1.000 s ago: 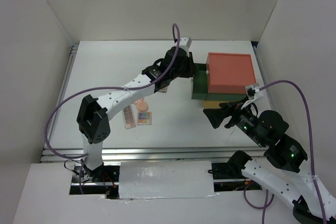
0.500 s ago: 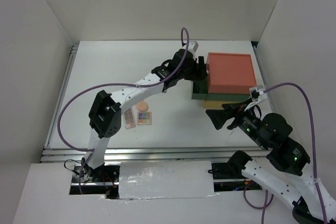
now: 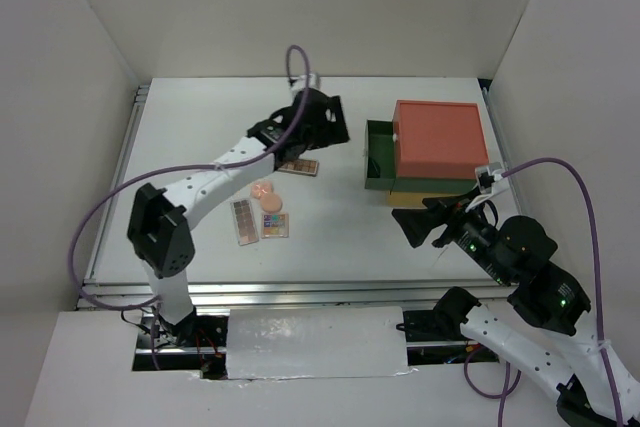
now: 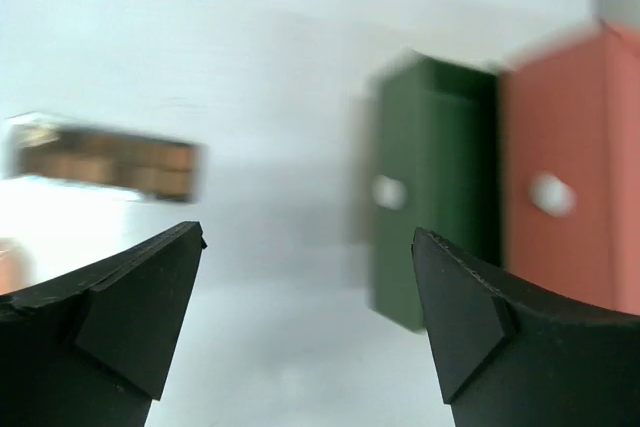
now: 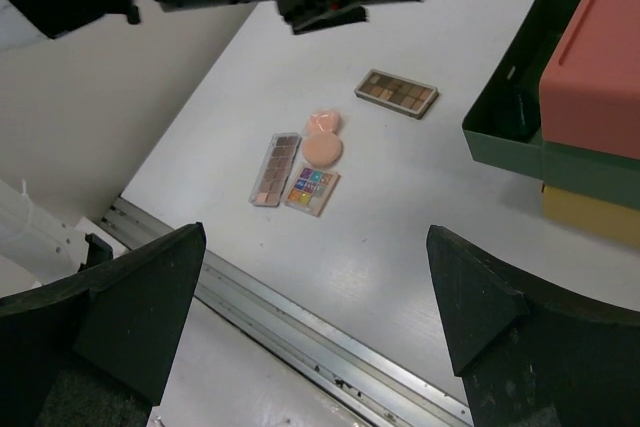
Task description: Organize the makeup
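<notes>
My left gripper (image 3: 335, 135) (image 4: 308, 237) hangs open and empty above the table, between a long brown eyeshadow palette (image 3: 298, 166) (image 4: 105, 159) (image 5: 397, 93) and the pulled-out green drawer (image 3: 378, 155) (image 4: 435, 187) (image 5: 510, 97). Two round peach compacts (image 3: 263, 189) (image 5: 322, 150) lie nearer the front. Beside them are a second long palette (image 3: 244, 221) (image 5: 276, 169) and a small square multicoloured palette (image 3: 275, 224) (image 5: 312, 190). Something dark lies in the drawer; I cannot make it out. My right gripper (image 3: 415, 225) (image 5: 315, 247) hovers open in front of the drawer box, holding nothing.
The drawer box stands at the right: red top (image 3: 440, 139) (image 5: 600, 37), green middle, yellow bottom (image 3: 415, 197) (image 5: 590, 215). White walls enclose the table on three sides. A metal rail (image 5: 300, 332) runs along the near edge.
My left gripper reached right to the green drawer, opened, and has pulled back left over the table, empty. The right arm has barely moved.
</notes>
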`<state>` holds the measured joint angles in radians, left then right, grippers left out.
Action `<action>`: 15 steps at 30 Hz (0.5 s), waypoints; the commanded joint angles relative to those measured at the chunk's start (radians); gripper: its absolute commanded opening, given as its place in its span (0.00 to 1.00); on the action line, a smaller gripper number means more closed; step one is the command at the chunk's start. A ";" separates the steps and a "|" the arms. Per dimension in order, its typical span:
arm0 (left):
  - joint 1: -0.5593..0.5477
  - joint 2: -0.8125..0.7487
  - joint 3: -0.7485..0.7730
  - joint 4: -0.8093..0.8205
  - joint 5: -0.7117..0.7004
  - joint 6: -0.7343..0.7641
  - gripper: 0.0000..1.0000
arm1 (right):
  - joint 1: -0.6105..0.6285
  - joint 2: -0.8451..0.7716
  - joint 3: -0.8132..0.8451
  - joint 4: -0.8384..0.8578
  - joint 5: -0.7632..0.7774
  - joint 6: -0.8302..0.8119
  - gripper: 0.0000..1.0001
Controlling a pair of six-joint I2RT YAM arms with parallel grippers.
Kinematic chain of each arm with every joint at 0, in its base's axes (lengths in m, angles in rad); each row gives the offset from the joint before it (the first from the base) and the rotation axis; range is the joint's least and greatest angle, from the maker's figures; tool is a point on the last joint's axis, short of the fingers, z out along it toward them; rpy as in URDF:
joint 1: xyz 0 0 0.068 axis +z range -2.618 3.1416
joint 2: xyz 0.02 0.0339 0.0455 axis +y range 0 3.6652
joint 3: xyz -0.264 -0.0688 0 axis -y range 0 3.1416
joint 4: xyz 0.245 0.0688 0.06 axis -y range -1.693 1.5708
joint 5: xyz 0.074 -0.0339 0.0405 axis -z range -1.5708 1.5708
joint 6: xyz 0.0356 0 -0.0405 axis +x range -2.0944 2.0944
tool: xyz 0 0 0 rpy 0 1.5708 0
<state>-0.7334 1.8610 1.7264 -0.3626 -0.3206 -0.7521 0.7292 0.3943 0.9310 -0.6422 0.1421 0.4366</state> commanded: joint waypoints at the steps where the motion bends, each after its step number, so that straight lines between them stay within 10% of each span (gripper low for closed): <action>1: 0.126 -0.129 -0.136 -0.162 -0.141 -0.169 1.00 | 0.006 -0.003 0.000 0.038 -0.012 -0.004 1.00; 15: 0.261 -0.152 -0.478 -0.151 -0.129 -0.228 0.91 | 0.006 0.057 -0.066 0.127 -0.087 0.011 1.00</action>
<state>-0.4728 1.6882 1.2362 -0.5362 -0.4500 -0.9455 0.7292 0.4210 0.8726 -0.5892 0.0875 0.4477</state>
